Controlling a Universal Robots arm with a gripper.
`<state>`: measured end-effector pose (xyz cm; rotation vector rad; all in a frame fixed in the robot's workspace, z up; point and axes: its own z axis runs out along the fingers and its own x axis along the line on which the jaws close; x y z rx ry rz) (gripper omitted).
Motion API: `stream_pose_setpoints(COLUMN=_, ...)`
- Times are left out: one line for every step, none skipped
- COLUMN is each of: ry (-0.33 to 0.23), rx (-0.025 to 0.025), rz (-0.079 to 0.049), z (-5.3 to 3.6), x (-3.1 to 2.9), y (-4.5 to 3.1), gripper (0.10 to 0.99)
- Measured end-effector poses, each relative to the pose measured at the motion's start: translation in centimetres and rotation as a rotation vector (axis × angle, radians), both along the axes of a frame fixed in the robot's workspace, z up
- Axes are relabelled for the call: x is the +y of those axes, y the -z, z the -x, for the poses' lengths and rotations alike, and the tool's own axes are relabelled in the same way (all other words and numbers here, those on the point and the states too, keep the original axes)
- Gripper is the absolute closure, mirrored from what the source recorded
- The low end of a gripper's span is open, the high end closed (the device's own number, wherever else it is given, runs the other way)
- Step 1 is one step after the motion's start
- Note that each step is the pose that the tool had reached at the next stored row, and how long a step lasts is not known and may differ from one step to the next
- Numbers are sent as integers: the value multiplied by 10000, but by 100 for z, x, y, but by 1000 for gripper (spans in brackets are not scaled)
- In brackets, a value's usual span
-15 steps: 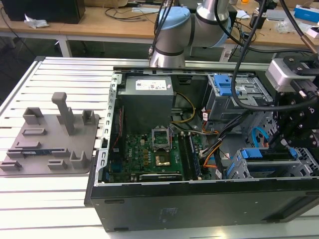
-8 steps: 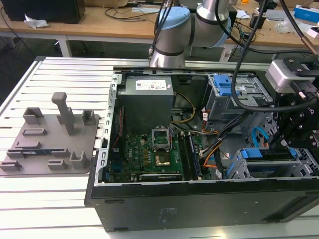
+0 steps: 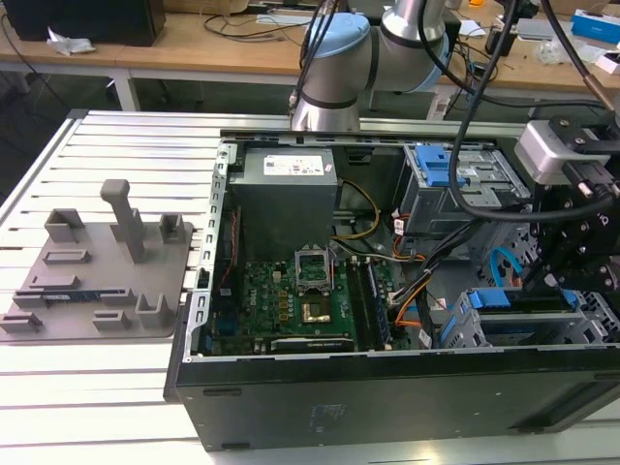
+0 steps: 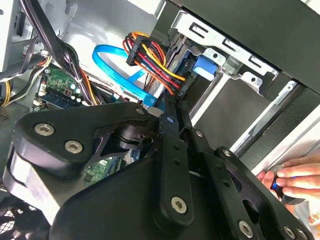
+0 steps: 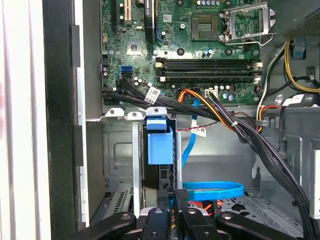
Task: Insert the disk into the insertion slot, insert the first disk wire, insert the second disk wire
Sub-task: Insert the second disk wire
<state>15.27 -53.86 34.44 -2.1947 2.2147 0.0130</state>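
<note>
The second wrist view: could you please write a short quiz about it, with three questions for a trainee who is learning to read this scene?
1. True or false: a person's hand is in this view.
2. The flat cable that loops beyond the gripper is: A) red, B) blue, C) white.
3. Fill in: the green part with small components, seen past the flat cable, is the ___.

Key: 1. True. 2. B. 3. The motherboard.
</note>
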Motion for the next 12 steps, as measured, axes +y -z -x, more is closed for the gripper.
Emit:
stream_pose_setpoints(ry=0, rx=0, rz=0, z=0, x=-1, y=3, gripper=925)
stream_pose_setpoints(ry=0, rx=0, rz=0, z=-1, x=-1, y=6, gripper=925)
stream_pose_setpoints(ry=0, rx=0, rz=0, z=-2, x=-2, y=10, gripper=925)
stream_pose_setpoints(ry=1, rx=1, rz=-1, z=-3, x=-4, y=16, gripper=925)
stream_pose_setpoints(ry=0, rx=1, rz=1, z=-4, x=-5, y=20, gripper=925)
stream_pose_setpoints(ry=0, rx=1, rz=0, z=-4, x=-6, y=23, gripper=925)
stream_pose_setpoints(ry=0, rx=1, rz=0, z=-4, x=-7, y=26, gripper=925)
stream_pose_setpoints(ry=0, rx=1, rz=0, z=-4, x=-8, y=32, gripper=925)
stream_pose_setpoints(ry=0, rx=1, rz=2, z=-4, x=-11, y=38, gripper=925)
stream_pose_setpoints(ry=0, rx=1, rz=3, z=-5, x=-13, y=42, gripper=925)
stream_pose_setpoints(ry=0, rx=1, rz=3, z=-4, x=-13, y=45, gripper=925)
stream_pose_setpoints(ry=-1, rx=-1, rz=1, z=-4, x=-13, y=46, gripper=925)
